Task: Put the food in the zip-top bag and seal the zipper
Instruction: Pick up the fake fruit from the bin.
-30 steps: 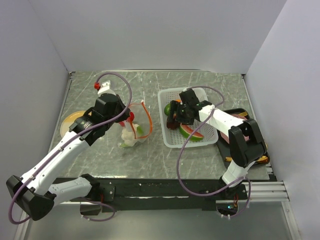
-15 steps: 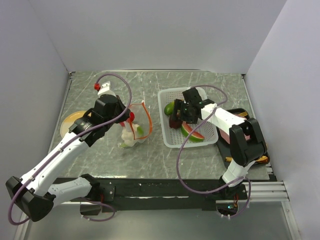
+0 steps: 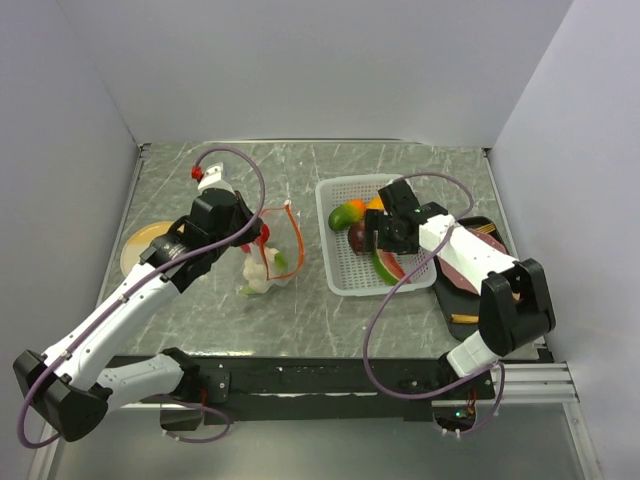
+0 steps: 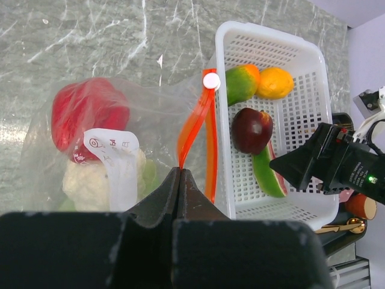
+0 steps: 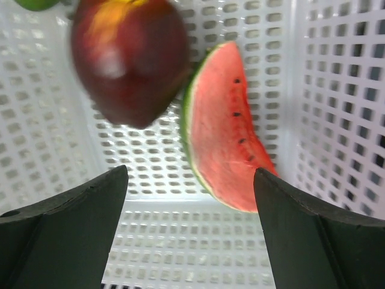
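**Right jaws wide over the watermelon, left pinching the bag's mouth**

Well to the left of the basket [image 3: 340, 287] sits a yellow plate [image 3: 140, 243], out of my way. Just left of the basket lies the zip-top bag [image 3: 283, 262], with the red pepper [image 4: 90, 111] and cauliflower [image 4: 90, 180] already inside. My left gripper [image 4: 179, 174] is clamped tight on the zipper [image 4: 195, 129]. Its orange-red strip runs alongside the basket's left wall, so the mouth faces the basket.

Four pieces lie inside the basket. The mango [image 4: 240, 83] and orange [image 4: 275, 82] are at the far wall, the dark purple ball [image 5: 129, 57] is in the middle, and the watermelon slice [image 5: 225, 156] is toward the near right.

My right gripper [image 5: 189, 174] hangs over that slice, spread wide and empty. It is plainly the nearer arm, the left being busy with the bag. The slice's long axis runs between my fingers [image 5: 72, 205], so I judge they would close across its narrow width.

The ball sits right against the slice's rind on the bag side, and a basket wall stands close on the other side. Both leave little room. Right of the basket lies a black tray [image 3: 458, 300], not in play.
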Controlling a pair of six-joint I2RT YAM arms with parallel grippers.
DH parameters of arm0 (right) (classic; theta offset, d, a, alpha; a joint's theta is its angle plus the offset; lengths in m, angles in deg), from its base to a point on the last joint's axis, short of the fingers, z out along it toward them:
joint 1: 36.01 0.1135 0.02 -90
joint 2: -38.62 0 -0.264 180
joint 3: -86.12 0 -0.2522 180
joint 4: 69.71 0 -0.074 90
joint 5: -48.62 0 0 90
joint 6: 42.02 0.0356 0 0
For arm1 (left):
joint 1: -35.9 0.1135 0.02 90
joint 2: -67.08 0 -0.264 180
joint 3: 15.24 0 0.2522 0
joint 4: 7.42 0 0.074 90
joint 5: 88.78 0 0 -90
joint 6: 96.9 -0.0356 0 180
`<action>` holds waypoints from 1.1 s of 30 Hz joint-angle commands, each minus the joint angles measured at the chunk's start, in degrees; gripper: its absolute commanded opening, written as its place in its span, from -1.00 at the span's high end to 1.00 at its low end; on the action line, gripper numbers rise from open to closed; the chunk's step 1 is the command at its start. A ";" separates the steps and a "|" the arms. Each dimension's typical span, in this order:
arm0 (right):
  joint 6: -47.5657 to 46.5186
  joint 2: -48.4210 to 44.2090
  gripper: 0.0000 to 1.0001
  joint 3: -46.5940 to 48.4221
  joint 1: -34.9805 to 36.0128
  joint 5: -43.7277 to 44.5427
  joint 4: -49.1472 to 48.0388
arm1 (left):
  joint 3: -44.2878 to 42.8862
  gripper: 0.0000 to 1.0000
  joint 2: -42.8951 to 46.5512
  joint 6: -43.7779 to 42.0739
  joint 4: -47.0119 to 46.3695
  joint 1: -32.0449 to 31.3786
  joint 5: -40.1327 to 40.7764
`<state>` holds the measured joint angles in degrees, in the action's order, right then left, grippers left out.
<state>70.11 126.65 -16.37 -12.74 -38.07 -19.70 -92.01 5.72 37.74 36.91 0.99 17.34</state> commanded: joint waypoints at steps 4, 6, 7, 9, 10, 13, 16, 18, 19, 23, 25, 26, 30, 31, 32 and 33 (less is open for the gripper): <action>-3.41 2.41 -0.56 1.73 0.20 3.10 5.41 | -0.19 0.98 0.19 -0.96 -2.44 0.02 -1.09; -2.97 2.50 -0.51 0.42 0.20 3.02 4.45 | 0.07 0.99 0.45 -0.70 -2.18 0.02 -0.74; -3.06 2.41 -0.51 -0.02 0.20 2.76 3.92 | 0.25 0.99 0.54 -0.70 -2.18 0.02 -0.65; -3.14 2.58 -0.51 -0.55 0.29 2.75 3.13 | 0.77 0.99 0.98 -0.52 -2.44 0.11 -0.74; -3.32 2.93 -0.51 -0.47 0.20 2.49 2.95 | 0.86 0.99 0.98 -0.52 -2.62 0.11 -0.91; -3.58 4.60 -0.51 -0.11 0.11 1.70 2.78 | 0.69 0.99 0.81 -0.43 -2.44 0.02 -1.35; -3.67 6.27 -0.50 0.06 0.29 2.05 2.25 | 0.25 0.98 0.54 -0.52 -2.18 0.02 -1.27; -3.67 7.42 -0.51 0.06 0.20 2.22 1.90 | 0.16 0.98 0.72 -0.61 -2.18 0.11 -1.09; -3.67 7.86 -0.51 0.15 0.20 2.40 1.89 | 0.16 0.99 0.81 -0.61 -2.27 0.11 -1.00; -3.67 10.14 -0.31 0.06 0.29 2.05 0.76 | 0.25 0.98 1.07 -0.43 -1.91 0.02 -0.83; -3.24 10.49 -0.15 0.24 0.20 0.82 0.40 | 0.42 0.99 1.07 -0.35 -1.65 0.02 -0.91; -2.97 10.58 -0.08 0.59 0.20 0.38 0.14 | 0.34 0.98 1.16 -0.35 -1.56 0.02 -0.91; -0.51 9.27 0.01 1.03 0.11 -0.59 -1.53 | 0.07 0.98 1.07 -0.70 -1.48 0.02 -0.74; 0.19 9.01 0.06 1.20 0.11 -0.67 -1.53 | -0.10 0.98 0.98 -0.78 -1.39 0.02 -0.65; 0.54 8.65 0.10 1.38 0.11 -1.46 -2.14 | -0.19 0.99 0.90 -0.87 -1.30 0.02 -0.65; 0.81 8.04 0.14 1.47 0.11 -1.81 -2.50 | -0.19 0.99 0.81 -0.87 -1.30 0.11 -0.56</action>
<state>67.68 136.13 -16.05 -12.74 -36.60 -19.00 -91.13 5.50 37.74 36.19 0.99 16.91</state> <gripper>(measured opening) 0.558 0.015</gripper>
